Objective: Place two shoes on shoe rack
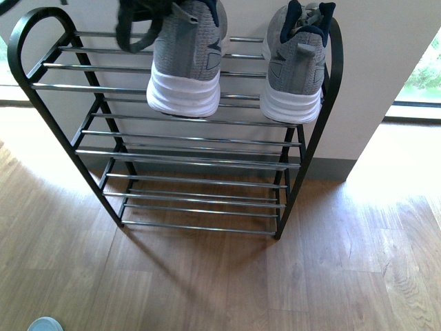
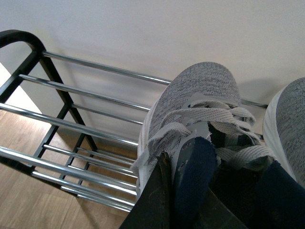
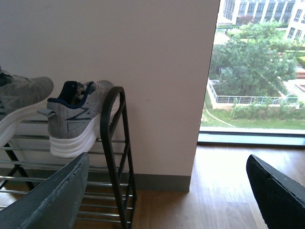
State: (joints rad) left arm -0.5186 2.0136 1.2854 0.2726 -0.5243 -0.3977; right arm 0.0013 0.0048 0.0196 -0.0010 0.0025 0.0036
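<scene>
The left gripper (image 2: 186, 183) is clamped on the navy collar of one sneaker (image 1: 185, 65), which is still being moved over the upper centre of the rack's (image 1: 43, 12) top shelf. The other sneaker (image 1: 293, 69) sits just to its right. The right gripper (image 3: 167, 160) hangs spread and empty. Placement looks nearly done; the next move is to set the sneaker down, let go and lift clear.

Front camera's up high, looking down on the black-framed chrome-bar shoe rack (image 1: 186, 160) at the white wall (image 1: 375, 55). Left wrist view hugs a grey knit white-soled sneaker (image 2: 200, 90) up top. Right wrist view, low beside the rack's end, shares that shelf.
</scene>
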